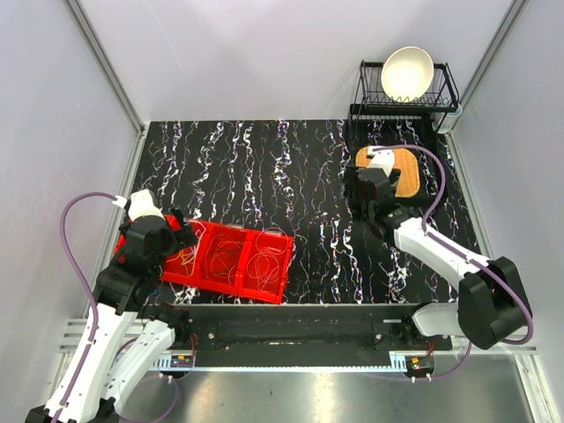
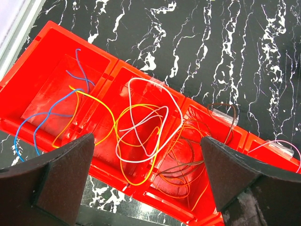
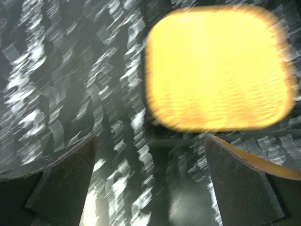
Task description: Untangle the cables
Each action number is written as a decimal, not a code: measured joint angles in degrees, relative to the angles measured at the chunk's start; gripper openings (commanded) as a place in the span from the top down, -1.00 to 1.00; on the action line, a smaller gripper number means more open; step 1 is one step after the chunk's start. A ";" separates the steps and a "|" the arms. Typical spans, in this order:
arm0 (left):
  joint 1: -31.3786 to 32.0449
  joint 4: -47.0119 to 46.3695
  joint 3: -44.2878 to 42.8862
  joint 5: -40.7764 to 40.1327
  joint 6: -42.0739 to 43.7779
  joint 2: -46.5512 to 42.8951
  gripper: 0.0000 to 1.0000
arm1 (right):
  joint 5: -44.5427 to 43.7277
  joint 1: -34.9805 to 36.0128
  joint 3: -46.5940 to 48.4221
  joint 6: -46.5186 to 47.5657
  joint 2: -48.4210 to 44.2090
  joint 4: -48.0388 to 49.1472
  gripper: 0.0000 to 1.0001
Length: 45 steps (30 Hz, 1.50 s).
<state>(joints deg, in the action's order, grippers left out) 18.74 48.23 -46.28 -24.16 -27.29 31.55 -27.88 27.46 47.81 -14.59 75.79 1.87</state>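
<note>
Thin cables lie tangled in a red divided tray [image 2: 51, 52] at the table's front left, which also shows in the top view [image 1: 278, 291]. A white loop [image 2: 155, 96] crosses a yellow loop [image 2: 106, 106]; orange and brown loops [image 2: 188, 155] fill the compartment to their right; a blue cable [image 2: 28, 120] lies at the left and a pale pink loop [image 2: 282, 143] at the far right. My left gripper [image 2: 148, 183] is open and empty above the tray's near edge. My right gripper [image 3: 150, 188] is open and empty over the table, near an orange mat [image 3: 218, 70].
A black dish rack [image 1: 445, 88] holding a white bowl [image 1: 406, 72] stands at the back right. The orange mat [image 1: 407, 172] lies in front of it beside my right wrist. Walls enclose the black marbled table [image 1: 264, 167] on three sides.
</note>
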 measured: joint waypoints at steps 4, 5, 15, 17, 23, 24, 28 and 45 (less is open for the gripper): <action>0.00 -0.28 0.02 0.70 0.28 -0.09 -0.98 | -10.34 -0.55 -9.18 10.10 0.24 16.76 -1.00; -0.02 -0.35 0.02 0.90 0.33 -0.15 -0.97 | -12.46 -1.20 -11.45 12.83 0.96 20.79 -0.99; 0.00 -0.57 0.04 1.46 0.50 -1.09 -0.97 | -15.58 -10.62 -19.30 22.75 7.04 39.34 -0.93; 0.00 -0.57 0.04 1.46 0.50 -1.09 -0.97 | -13.31 -11.82 -20.59 22.71 7.04 40.94 -0.93; 0.00 -0.61 0.04 1.46 0.50 -1.07 -0.97 | -5.22 -16.57 -23.63 20.70 11.58 49.46 -0.99; -0.02 -0.63 0.04 1.46 0.50 -1.07 -0.97 | -3.52 -17.73 -23.08 19.96 11.89 48.94 -0.99; -0.02 -0.76 0.04 1.49 0.55 -1.07 -0.98 | 5.57 -26.43 -22.73 14.73 12.00 48.19 -0.99; 0.00 -0.90 0.04 2.01 0.98 -1.07 -0.97 | 18.58 -31.58 -26.84 10.40 13.03 55.49 -1.00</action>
<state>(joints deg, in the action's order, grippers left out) 18.74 47.33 -46.24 -22.15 -26.30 30.48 -9.30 -4.12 20.97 -4.19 88.82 57.36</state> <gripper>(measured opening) 0.987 0.994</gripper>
